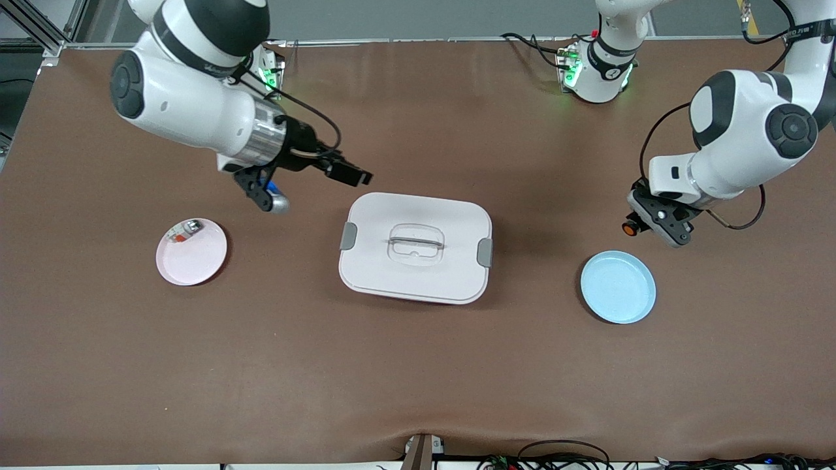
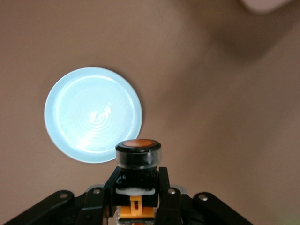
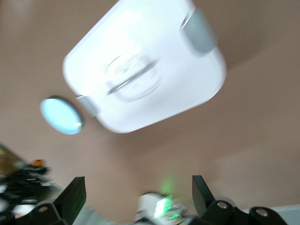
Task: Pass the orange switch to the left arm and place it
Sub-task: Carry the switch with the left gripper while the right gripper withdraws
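The orange switch (image 1: 631, 228) is a small black cylinder with a round orange cap. My left gripper (image 1: 643, 225) is shut on its body and holds it in the air over bare table close to the blue plate (image 1: 618, 286). In the left wrist view the switch (image 2: 138, 154) stands cap-outward between the black fingers (image 2: 169, 187), with the blue plate (image 2: 93, 114) above and to the left of it. The white box (image 1: 415, 247) with grey latches sits mid-table. My right gripper (image 1: 353, 175) hangs open and holds nothing, over the table by the box's corner at the right arm's end. The right wrist view shows the box (image 3: 145, 65).
A pink plate (image 1: 191, 252) lies toward the right arm's end with a small silver-and-red piece (image 1: 185, 230) on it. The brown table (image 1: 418, 365) stretches wide in front of the box toward the front camera. Cables lie along its front edge.
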